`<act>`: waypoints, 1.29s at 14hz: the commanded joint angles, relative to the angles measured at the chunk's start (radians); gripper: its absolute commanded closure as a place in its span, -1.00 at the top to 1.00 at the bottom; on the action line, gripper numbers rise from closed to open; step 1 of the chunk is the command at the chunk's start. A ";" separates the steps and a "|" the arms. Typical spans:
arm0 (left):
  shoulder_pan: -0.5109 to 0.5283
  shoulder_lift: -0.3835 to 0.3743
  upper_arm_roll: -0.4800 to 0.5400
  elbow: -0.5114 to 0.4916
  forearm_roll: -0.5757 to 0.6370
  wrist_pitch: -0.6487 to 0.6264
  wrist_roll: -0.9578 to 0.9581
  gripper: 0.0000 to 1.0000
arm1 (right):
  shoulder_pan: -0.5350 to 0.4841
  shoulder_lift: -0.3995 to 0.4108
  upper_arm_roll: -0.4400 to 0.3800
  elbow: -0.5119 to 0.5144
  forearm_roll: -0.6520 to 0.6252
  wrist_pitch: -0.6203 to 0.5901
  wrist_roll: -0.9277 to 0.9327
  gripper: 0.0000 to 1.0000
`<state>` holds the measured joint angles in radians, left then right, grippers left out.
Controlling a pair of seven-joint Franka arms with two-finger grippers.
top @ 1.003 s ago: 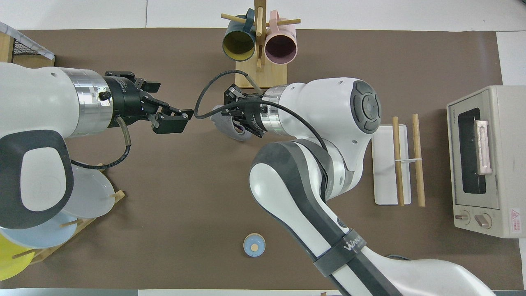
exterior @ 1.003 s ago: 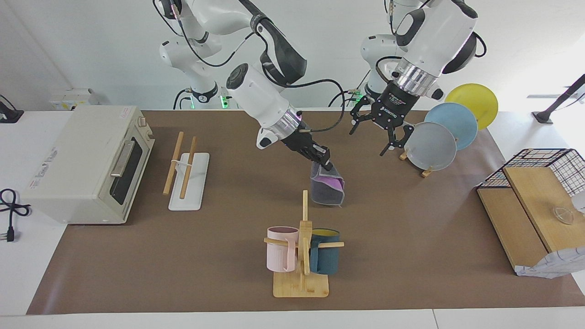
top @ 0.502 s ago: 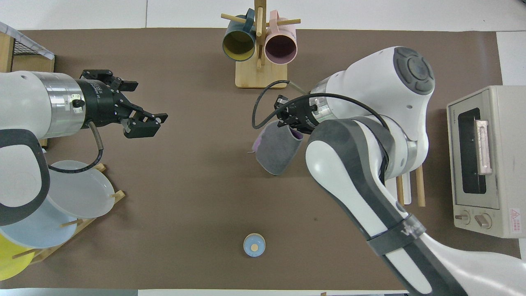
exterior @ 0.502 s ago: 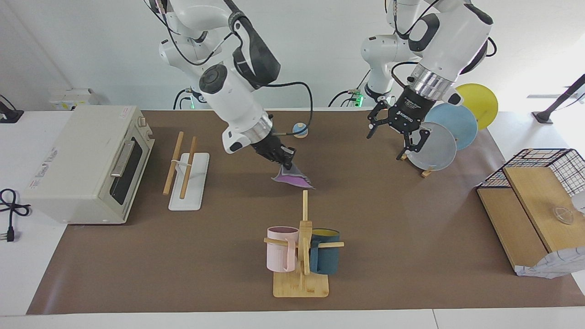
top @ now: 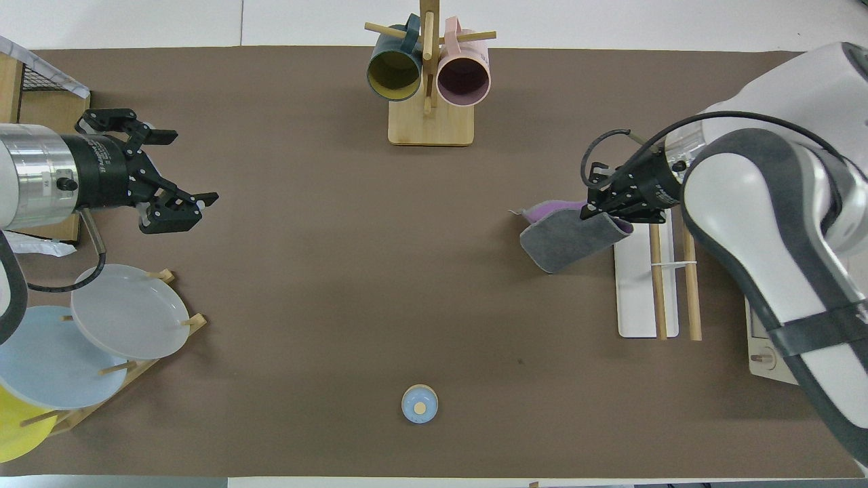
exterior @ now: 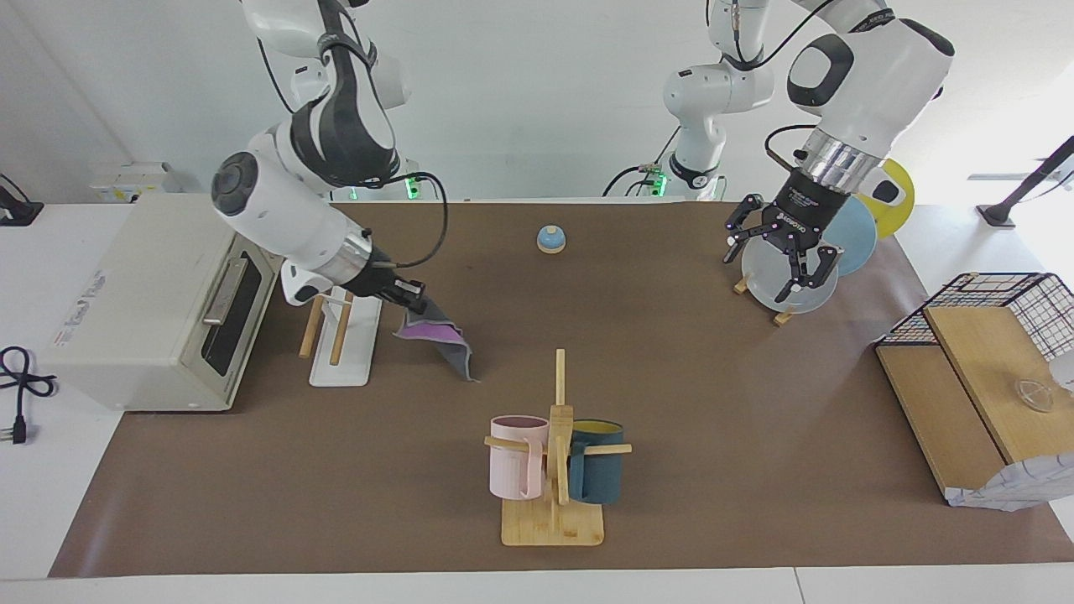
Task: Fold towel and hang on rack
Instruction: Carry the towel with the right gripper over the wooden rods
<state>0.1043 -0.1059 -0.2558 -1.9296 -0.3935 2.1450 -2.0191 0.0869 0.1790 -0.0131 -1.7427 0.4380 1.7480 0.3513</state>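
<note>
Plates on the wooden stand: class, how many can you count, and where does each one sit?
3, all on the wooden stand at the left arm's end: the grey plate farthest from the robots, the blue plate next, the yellow plate nearest them, partly cut off in the overhead view.

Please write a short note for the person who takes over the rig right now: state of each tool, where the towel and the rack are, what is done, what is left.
Right tool: shut on the towel, holding it in the air beside the rack; the cloth hangs folded, grey outside, purple inside.
Left tool: open, holding nothing, moving in the air beside the plate stand at the left arm's end of the table.
Rack: on the table in front of the toaster oven, both rods bare.
Done: towel folded and carried to the rack.
Left: bring the towel over a rod, drape it, open the right tool, withdraw.
</note>
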 commanded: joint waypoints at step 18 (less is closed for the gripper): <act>0.173 -0.029 0.000 -0.060 0.122 -0.099 1.370 1.00 | -0.302 -0.135 0.013 -0.221 -0.252 0.063 -0.509 -1.00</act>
<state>0.2702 -0.1159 -0.2535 -1.9847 -0.3250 2.0783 -0.7511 -0.1976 0.0729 -0.0124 -1.9180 0.2060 1.7775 -0.1319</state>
